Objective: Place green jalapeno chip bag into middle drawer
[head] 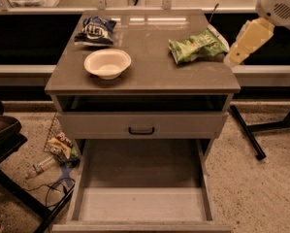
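Note:
The green jalapeno chip bag (197, 45) lies crinkled on the right side of the brown cabinet top (149, 72), near its right edge. The middle drawer (142, 205) is pulled out wide at the bottom of the view, with a pale bare floor and low side walls. My gripper (237, 54), pale yellow on a white arm, hangs just past the cabinet's right edge. It is close to the right end of the bag, well above the height of the top. It holds nothing that I can see.
A white bowl (107, 63) and a dark blue chip bag (95, 30) sit on the left of the top. A closed grey drawer front with a black handle (141, 130) is above the open drawer. Litter (61, 147) and a dark chair (4, 135) are at the left, and black stand legs (249, 132) at the right.

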